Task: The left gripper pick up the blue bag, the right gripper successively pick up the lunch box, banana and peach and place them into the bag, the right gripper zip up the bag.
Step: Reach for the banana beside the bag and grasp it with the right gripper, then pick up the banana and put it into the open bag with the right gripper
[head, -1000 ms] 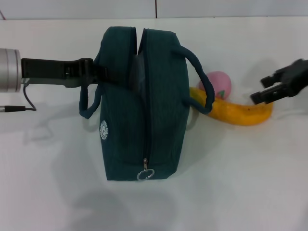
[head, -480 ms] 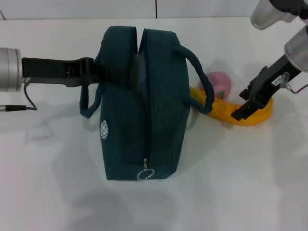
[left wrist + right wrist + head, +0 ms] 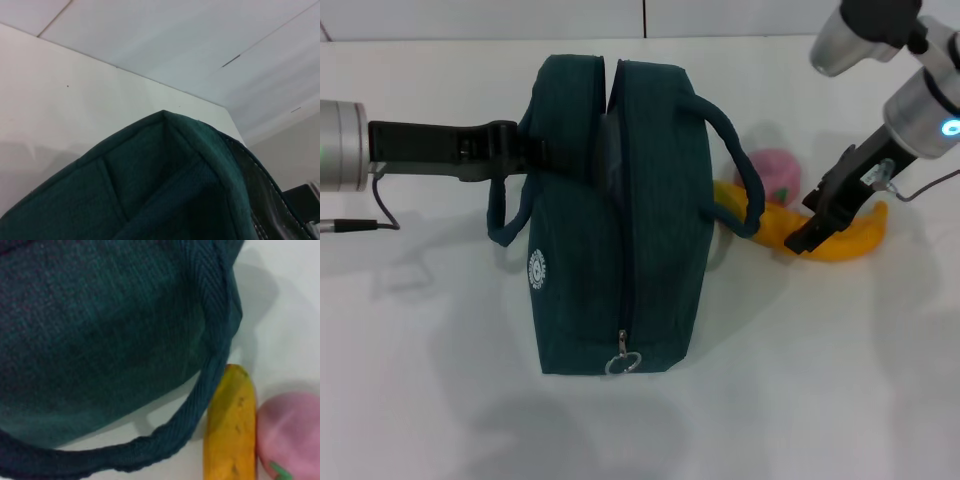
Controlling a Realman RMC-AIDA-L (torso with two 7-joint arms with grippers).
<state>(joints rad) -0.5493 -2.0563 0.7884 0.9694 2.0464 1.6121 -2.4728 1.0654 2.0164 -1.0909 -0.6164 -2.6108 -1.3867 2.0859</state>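
White surface point(image 3: 840, 380) carries our blue bag point(image 3: 620, 200), left hand point(image 3: 520, 152) clamped on its side, right hand point(image 3: 810, 232) parted over the banana point(image 3: 845, 243).

1. The bag point(image 3: 620, 230) is dark teal woven cloth, matt, with a fine ribbed weave; its handle point(image 3: 200, 405) looks like thicker corded fabric.
2. The zip pull point(image 3: 622, 362), lower centre of the head view, is shiny metal.
3. The banana point(image 3: 230, 430) has smooth, slightly glossy yellow skin with brown specks.
4. The peach point(image 3: 290, 435) looks matt pink.
5. The left gripper point(image 3: 525, 152) is matt black plastic.
6. The table point(image 3: 820, 380) is smooth and white.
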